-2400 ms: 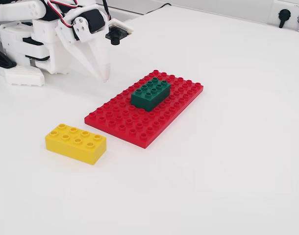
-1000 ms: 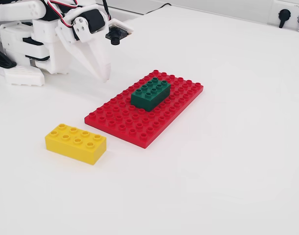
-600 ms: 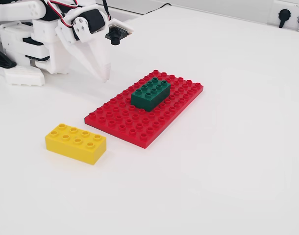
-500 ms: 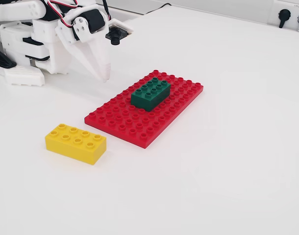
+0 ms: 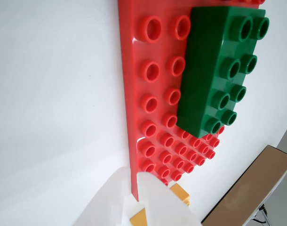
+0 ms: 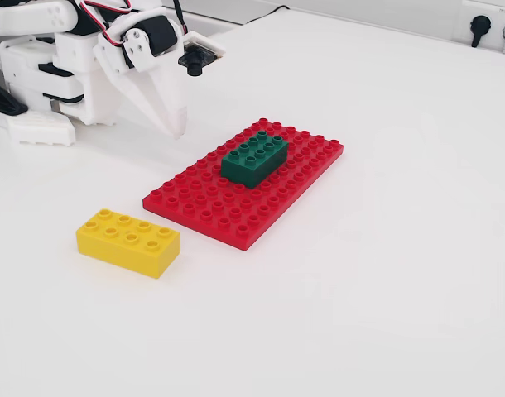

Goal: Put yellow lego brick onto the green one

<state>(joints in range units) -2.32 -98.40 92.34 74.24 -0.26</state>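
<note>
Yellow brick alone on the table, green brick on the red plate, arm off to the side.

In the fixed view the yellow brick point(image 6: 128, 241) lies lower left, apart from the red plate point(image 6: 236, 219). The green brick point(image 6: 254, 159) is seated on the plate's upper half. The gripper point(image 6: 176, 124), upper left, hangs empty with fingers together, tips above the table point(image 6: 401, 248).

Fixed cam looks down obliquely from table front; wrist cam close-up; both share red baseplate point(image 6: 244, 186).
</note>
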